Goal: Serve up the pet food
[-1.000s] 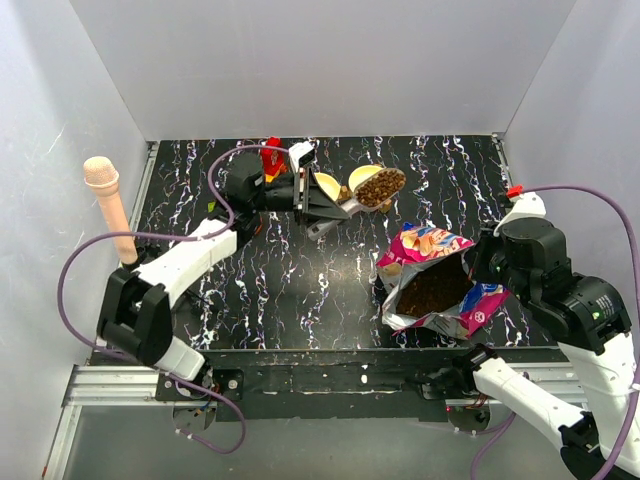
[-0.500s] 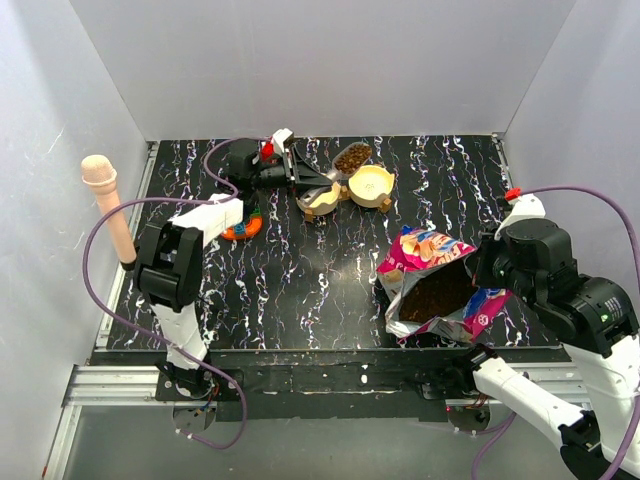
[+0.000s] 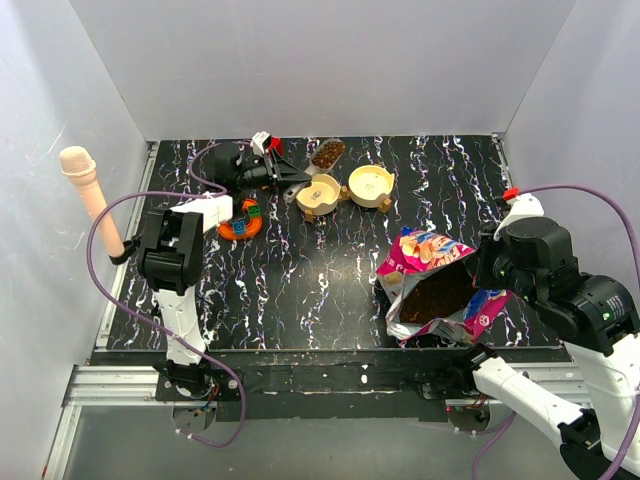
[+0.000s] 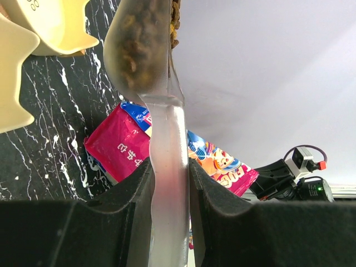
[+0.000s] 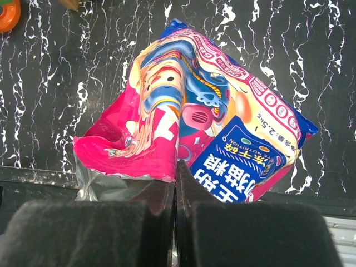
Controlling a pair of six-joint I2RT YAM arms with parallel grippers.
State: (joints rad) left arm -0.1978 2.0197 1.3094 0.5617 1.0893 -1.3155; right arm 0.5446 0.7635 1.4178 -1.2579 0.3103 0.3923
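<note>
My left gripper [image 3: 290, 181] [image 4: 169, 169] is shut on the translucent handle of a scoop [image 3: 326, 154] [image 4: 142, 50]. The scoop is heaped with brown pet food [image 4: 133, 33] and hangs at the back of the table, just behind two cream bowls [image 3: 320, 193] [image 3: 371, 185]. The magenta-and-blue bag [image 3: 430, 250] [image 5: 217, 105] lies open at the front right, with more pet food [image 3: 432, 290] showing inside. My right gripper [image 3: 481, 268] [image 5: 176, 167] is shut on the bag's torn rim and holds its mouth up.
An orange ring toy with coloured blocks [image 3: 243, 220] [image 5: 8, 10] lies left of the bowls, near my left forearm. A pinkish microphone-shaped object [image 3: 86, 195] leans by the left wall. White walls close off the back and both sides of the table.
The left arm has swung the loaded scoop from above the right bowl back and to the left, behind the bowls. The right gripper and the bag have stayed put.
</note>
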